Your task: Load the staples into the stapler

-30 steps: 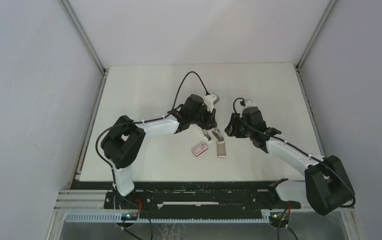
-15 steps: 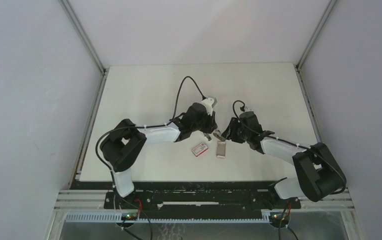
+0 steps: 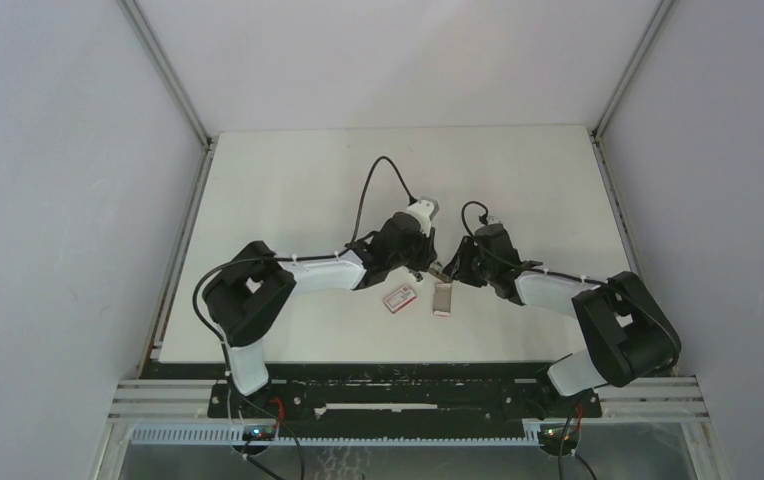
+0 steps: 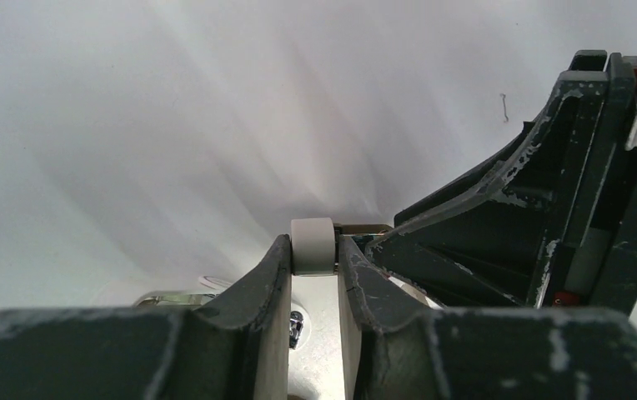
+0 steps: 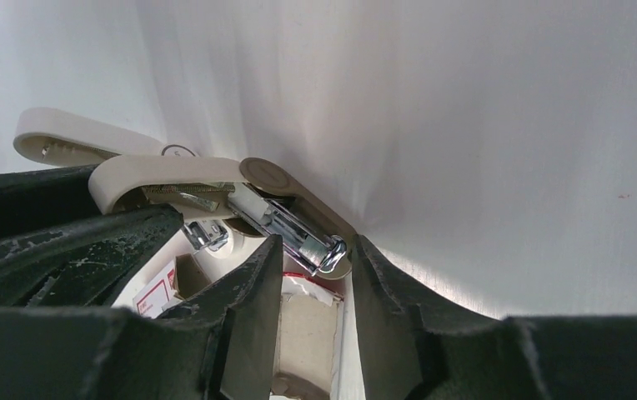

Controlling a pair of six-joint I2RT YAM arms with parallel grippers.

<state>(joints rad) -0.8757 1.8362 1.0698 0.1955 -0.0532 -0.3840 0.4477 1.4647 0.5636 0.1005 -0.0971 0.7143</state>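
The small white stapler (image 3: 434, 268) hangs open between my two grippers, just above the table. My left gripper (image 3: 423, 264) is shut on a white part of the stapler (image 4: 313, 243). In the right wrist view the stapler (image 5: 173, 173) shows its white arms spread and its shiny metal inside (image 5: 294, 229) bared. My right gripper (image 5: 315, 247) is open, its fingers on either side of the metal tip. The grey staple tray (image 3: 443, 299) lies on the table right below and also shows in the right wrist view (image 5: 307, 329). I cannot make out staple strips in it.
The red-and-white box sleeve (image 3: 398, 297) lies just left of the tray and also shows in the right wrist view (image 5: 155, 293). The white table (image 3: 288, 190) ends at grey walls at the back and both sides.
Both grippers have come lower and nearer to each other over the tray. The right gripper has moved left up to the stapler that the left gripper holds.
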